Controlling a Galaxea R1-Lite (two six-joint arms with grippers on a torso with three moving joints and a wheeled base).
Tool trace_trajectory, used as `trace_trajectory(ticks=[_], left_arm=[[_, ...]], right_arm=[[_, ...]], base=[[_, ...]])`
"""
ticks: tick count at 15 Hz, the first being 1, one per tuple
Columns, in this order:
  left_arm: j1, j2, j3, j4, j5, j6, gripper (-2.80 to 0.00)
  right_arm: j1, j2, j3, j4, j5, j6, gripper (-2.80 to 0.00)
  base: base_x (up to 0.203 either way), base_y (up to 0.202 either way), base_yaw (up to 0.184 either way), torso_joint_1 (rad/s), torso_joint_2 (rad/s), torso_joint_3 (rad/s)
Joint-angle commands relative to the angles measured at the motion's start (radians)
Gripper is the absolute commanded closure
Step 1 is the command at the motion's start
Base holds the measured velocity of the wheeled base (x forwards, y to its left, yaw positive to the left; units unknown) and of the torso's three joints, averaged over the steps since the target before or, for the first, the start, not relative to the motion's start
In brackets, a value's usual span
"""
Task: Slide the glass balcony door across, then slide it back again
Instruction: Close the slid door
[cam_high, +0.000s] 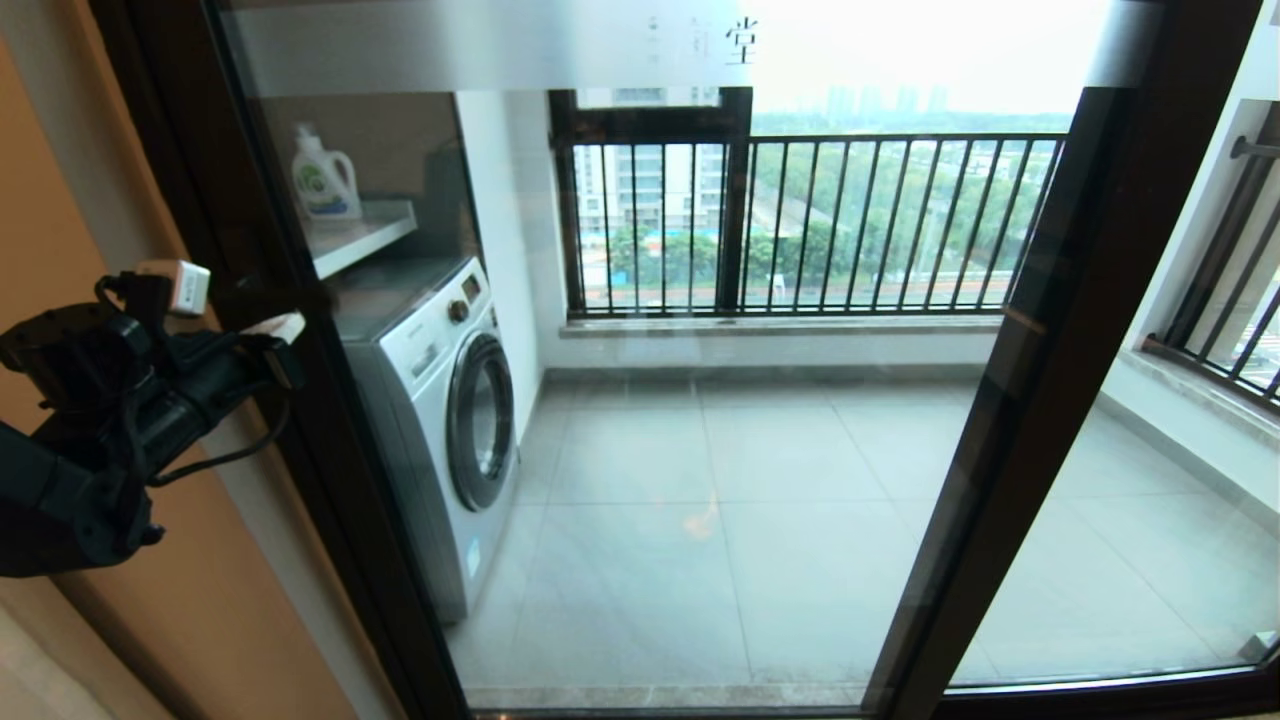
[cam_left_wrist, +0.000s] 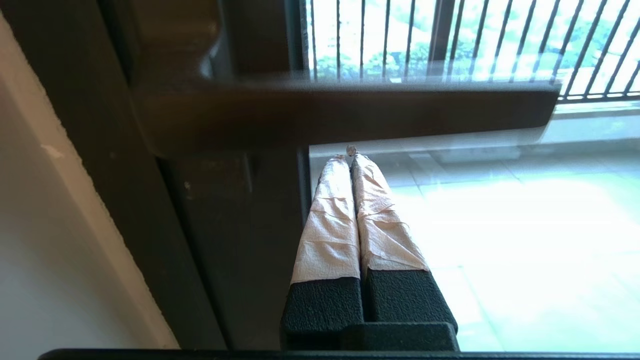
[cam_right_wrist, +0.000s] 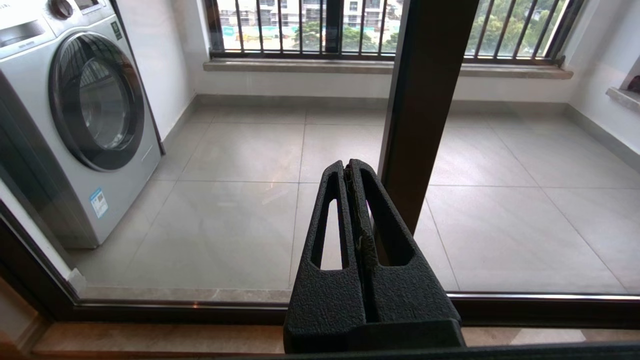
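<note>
That glass door (cam_high: 640, 400) fills most of the head view: big clear pane, dark brown frame, probably heavy but smooth on its track, and glass means no bashing. The handle (cam_left_wrist: 345, 112) on its left upright is the spot to grab. The left gripper (cam_left_wrist: 350, 157) sits pinched closed just under it, holding nothing. The right gripper (cam_right_wrist: 351, 172) is closed and empty too.

The left gripper (cam_left_wrist: 349, 156) has both tape-wrapped fingers (cam_left_wrist: 327, 225) pressed together, tips directly beneath the black bar handle (cam_left_wrist: 350, 112). The handle projects from the dark upright frame of the glass balcony door (cam_left_wrist: 230, 210). Beyond the handle, railing bars (cam_left_wrist: 450, 40) and pale floor tiles (cam_left_wrist: 525, 225) show through the glass.
</note>
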Motion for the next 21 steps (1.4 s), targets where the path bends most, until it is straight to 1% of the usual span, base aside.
trace_trajectory(ticks=[1,5,8,12,14,15,17,19,21], left_arm=[[0.001,-0.023,-0.013,0.009,-0.001,-0.001,0.0],[0.002,-0.023,-0.005,0.007,0.003,-0.002,0.0],[0.011,-0.037,0.064,0.002,-0.001,-0.003,0.0],[0.09,-0.078,0.172,-0.008,-0.008,-0.012,0.0],[0.146,-0.087,0.201,-0.086,-0.007,-0.014,0.0],[0.165,-0.094,0.183,-0.117,-0.007,-0.015,0.0],[0.171,-0.116,0.135,-0.122,0.004,-0.014,0.0],[0.17,-0.125,0.099,-0.105,0.005,-0.013,0.0],[0.159,-0.132,0.063,-0.066,0.001,-0.013,0.0]], right_arm=[[0.0,0.001,0.012,0.0,0.001,-0.001,0.0],[0.0,0.001,0.012,0.0,0.0,-0.001,0.0],[0.0,-0.001,0.012,0.0,0.001,-0.001,0.0],[0.0,0.001,0.012,0.0,0.001,-0.001,0.0],[0.0,0.0,0.012,0.0,0.0,-0.001,0.0],[0.0,0.0,0.012,0.0,0.001,-0.001,0.0],[0.0,-0.001,0.012,0.0,0.001,-0.001,0.0],[0.0,-0.001,0.012,0.0,0.0,-0.001,0.0],[0.0,0.001,0.012,0.0,0.0,-0.001,0.0]], base=[[0.0,0.0,0.0,0.0,0.0,0.0],[0.0,0.0,0.0,0.0,0.0,0.0],[0.0,0.0,0.0,0.0,0.0,0.0],[0.0,0.0,0.0,0.0,0.0,0.0],[0.0,0.0,0.0,0.0,0.0,0.0],[0.0,0.0,0.0,0.0,0.0,0.0],[0.0,0.0,0.0,0.0,0.0,0.0],[0.0,0.0,0.0,0.0,0.0,0.0],[0.0,0.0,0.0,0.0,0.0,0.0]])
